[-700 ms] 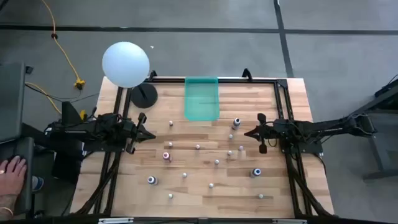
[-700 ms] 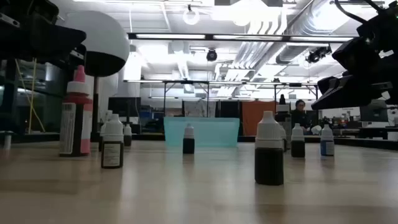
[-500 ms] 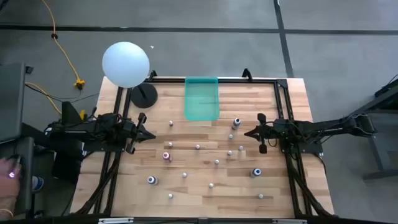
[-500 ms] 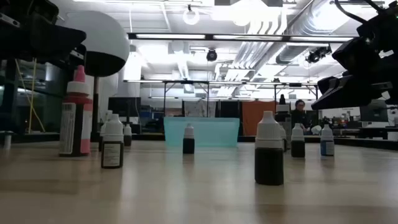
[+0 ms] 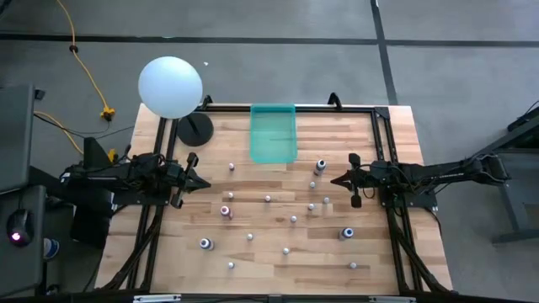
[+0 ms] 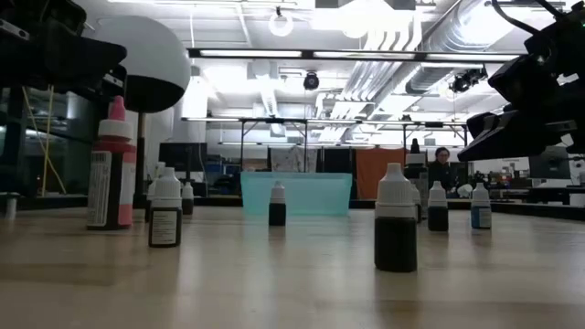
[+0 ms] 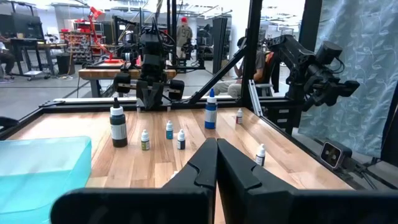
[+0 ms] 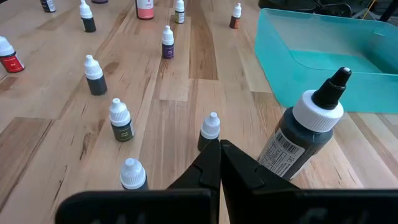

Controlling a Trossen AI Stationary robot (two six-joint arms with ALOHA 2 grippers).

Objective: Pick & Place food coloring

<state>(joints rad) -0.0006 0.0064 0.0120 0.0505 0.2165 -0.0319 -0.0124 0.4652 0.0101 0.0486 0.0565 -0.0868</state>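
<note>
Food coloring bottles (image 5: 268, 199), tiny, white-capped, scattered upright; few blue, pink-red

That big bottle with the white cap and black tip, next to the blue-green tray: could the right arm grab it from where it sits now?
Probably yes. The big bottle stands upright just ahead of the right gripper, with bare wood between them. The gripper's fingers are shut, so they would have to open first, and a small bottle stands close beside the path.

— What do the arms look like?
— Both are matte black, slim tubes with blocky joints; each tool (image 5: 196, 182) (image 5: 337, 180) ends in two tapered dark fingers.
— Any cables?
— Possibly along the right arm; hard to tell.
</note>
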